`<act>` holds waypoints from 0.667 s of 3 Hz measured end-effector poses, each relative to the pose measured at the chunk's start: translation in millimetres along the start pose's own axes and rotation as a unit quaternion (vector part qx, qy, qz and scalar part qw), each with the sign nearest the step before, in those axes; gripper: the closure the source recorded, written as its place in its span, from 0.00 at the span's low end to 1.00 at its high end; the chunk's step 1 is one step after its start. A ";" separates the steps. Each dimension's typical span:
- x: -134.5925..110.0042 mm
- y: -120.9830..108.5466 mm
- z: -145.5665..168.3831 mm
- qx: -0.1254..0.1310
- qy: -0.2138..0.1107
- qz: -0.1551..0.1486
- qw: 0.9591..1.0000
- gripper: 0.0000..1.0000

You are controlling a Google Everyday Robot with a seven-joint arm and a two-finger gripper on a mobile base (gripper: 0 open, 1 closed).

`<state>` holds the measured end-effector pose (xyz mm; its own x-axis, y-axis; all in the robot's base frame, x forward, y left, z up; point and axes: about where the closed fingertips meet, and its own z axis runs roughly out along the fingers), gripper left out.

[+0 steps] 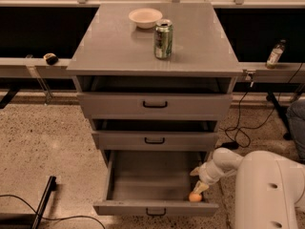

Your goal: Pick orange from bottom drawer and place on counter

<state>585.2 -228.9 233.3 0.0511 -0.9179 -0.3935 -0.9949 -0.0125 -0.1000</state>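
**Bottom drawer, open.** We show the bottom drawer [153, 181] standing open, with the orange [195, 197] in its front right corner, just behind the front panel. The gripper [198, 181] reaches in over the drawer's right wall, near that same corner. Its jaws look spread: one pale tip points down toward the orange, and the other sits higher, toward the drawer's back. We judge that the orange is held between the jaws, so the coming move calls for no descent. The fruit is round and offers no long axis to align to. The worktop [119, 49], above the drawer, carries a soda can [163, 32] and a bowl [145, 17]. We cannot tell whether the lower tip touches the orange. The robot's pale body hides the floor to the right of the drawer.
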 end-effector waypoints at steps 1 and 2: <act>-3.7 7.0 26.5 -0.015 -0.015 -0.023 1.000 0.38; -4.3 10.2 44.7 -0.023 -0.020 -0.040 0.999 0.41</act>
<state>578.7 -207.4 193.1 0.1323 -0.8971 -0.4215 -0.9905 -0.1040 -0.0897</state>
